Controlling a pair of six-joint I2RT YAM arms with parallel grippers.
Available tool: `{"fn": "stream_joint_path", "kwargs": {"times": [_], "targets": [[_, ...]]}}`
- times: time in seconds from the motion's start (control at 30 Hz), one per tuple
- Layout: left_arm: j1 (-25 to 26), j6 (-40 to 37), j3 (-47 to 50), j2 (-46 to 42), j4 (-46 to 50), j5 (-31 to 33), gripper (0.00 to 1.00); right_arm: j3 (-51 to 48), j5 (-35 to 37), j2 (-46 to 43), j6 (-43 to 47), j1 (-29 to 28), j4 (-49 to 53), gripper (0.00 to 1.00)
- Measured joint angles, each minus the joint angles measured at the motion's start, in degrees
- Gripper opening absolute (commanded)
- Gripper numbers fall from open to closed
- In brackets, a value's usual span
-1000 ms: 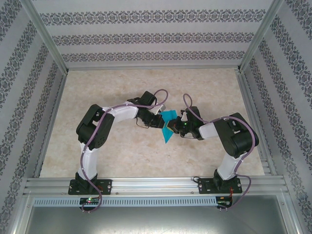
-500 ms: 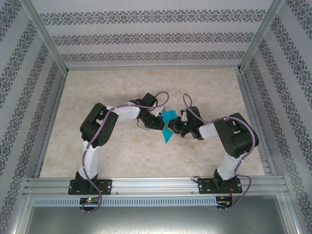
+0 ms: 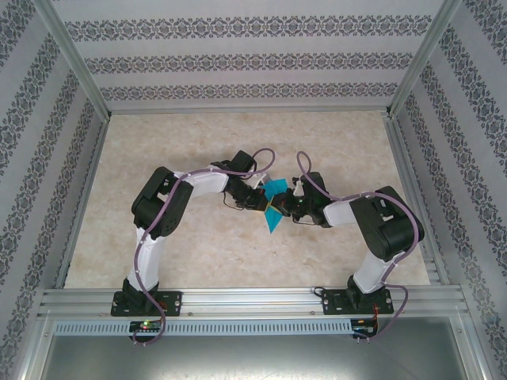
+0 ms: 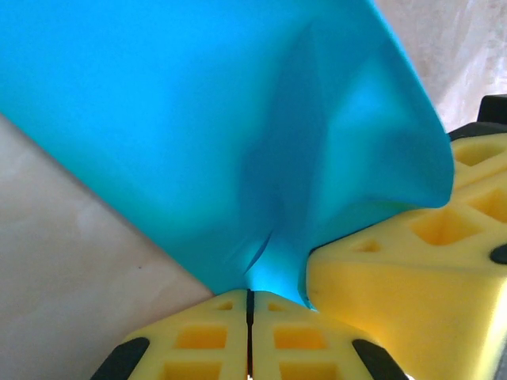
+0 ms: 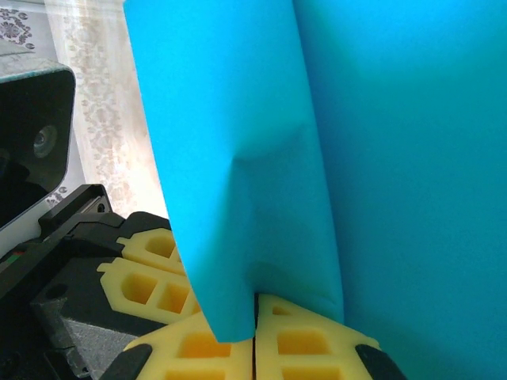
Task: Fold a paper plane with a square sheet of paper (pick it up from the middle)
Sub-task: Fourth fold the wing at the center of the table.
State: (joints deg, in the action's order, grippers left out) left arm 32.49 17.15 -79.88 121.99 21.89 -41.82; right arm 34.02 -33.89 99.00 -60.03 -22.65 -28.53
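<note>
The teal-blue sheet of paper (image 3: pixel 273 217) is folded and creased, and hangs above the table's middle with a pointed tip towards the near side. My left gripper (image 3: pixel 264 202) is shut on its left part and my right gripper (image 3: pixel 284 207) on its right part, so the tips nearly touch. In the left wrist view the paper (image 4: pixel 198 119) rises from my shut left gripper (image 4: pixel 250 294), with the right gripper's yellow fingers (image 4: pixel 412 277) beside it. In the right wrist view a folded flap of paper (image 5: pixel 238 158) is pinched in my right gripper (image 5: pixel 255 317); the left gripper's fingers (image 5: pixel 150 281) show at the left.
The beige marble-patterned table (image 3: pixel 198 253) is bordered by aluminium rails (image 3: pixel 245 299) at the near edge and posts at the sides. Patterned walls (image 3: pixel 253 59) close the back and sides. Both arms reach inward to the centre with elbows out.
My left gripper has closed the last bit onto the paper and shifted slightly down beside the right gripper. The paper looks a little more bunched between them.
</note>
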Motion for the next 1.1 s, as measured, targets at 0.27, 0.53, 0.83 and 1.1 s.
{"fn": "stream_joint_path", "kwargs": {"times": [0.27,0.53,0.83,1.1], "targets": [[0.0,0.0,0.0,0.0,0.0,-0.1,0.08,0.0,0.0,0.1,0.0,0.0,0.0,0.07],[-0.4,1.3,1.2,-0.2,-1.8,-1.2,0.02,0.7,-0.1,1.8,0.0,0.0,-0.4,0.07],[-0.6,2.0,2.5,-0.6,-3.7,-1.6,0.00,0.9,-0.1,2.7,0.0,-0.1,-0.9,0.07],[-0.7,3.1,4.0,-1.3,-6.0,-1.7,0.00,0.9,-0.3,4.0,-0.2,-0.1,-2.3,0.07]]}}
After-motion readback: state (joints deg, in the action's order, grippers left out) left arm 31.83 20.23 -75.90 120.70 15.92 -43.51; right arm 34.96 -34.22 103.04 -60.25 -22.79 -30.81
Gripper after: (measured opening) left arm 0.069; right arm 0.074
